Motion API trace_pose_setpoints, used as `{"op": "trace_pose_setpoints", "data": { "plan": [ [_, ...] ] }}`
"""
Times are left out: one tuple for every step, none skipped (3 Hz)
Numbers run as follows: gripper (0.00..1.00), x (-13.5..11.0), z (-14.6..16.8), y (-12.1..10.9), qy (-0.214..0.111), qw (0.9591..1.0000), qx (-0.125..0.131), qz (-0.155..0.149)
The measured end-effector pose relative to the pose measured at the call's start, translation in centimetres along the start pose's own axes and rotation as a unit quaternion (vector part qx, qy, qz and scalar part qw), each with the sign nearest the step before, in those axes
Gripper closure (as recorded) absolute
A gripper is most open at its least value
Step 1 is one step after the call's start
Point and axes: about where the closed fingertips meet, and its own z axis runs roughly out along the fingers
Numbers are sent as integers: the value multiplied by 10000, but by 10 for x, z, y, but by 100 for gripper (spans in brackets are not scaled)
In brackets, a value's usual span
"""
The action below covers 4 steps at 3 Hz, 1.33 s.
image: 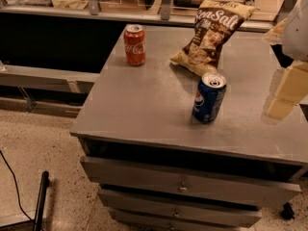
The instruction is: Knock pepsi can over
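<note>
The pepsi can (pixel 209 98) is being seen standing on the table (pixel 144 109), toward its front right. The chip bag (pixel 211 32) is lying just beyond it at 12 o'clock, and the red Coca-Cola can (pixel 135 44) is standing well apart at 10 o'clock. The gripper (pixel 284 97) is being held at the pepsi can's 3 o'clock, near but apart; its jaws are standing fully open. The can is being judged light, stiff, smooth-walled and tall for its base, so no grasp is being called for. A sideways push high on the wall is being thought enough to tip it.
</note>
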Motion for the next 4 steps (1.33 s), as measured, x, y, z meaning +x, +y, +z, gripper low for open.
{"op": "trace_pose_setpoints", "data": {
  "plan": [
    [0,0,0,0,0,10000,1,0],
    [0,5,0,-1,-245,9996,-142,60],
    [0,-7,18,-10,-622,9974,-363,34],
    [0,-9,22,-10,-672,9969,-410,38]
  ]
}}
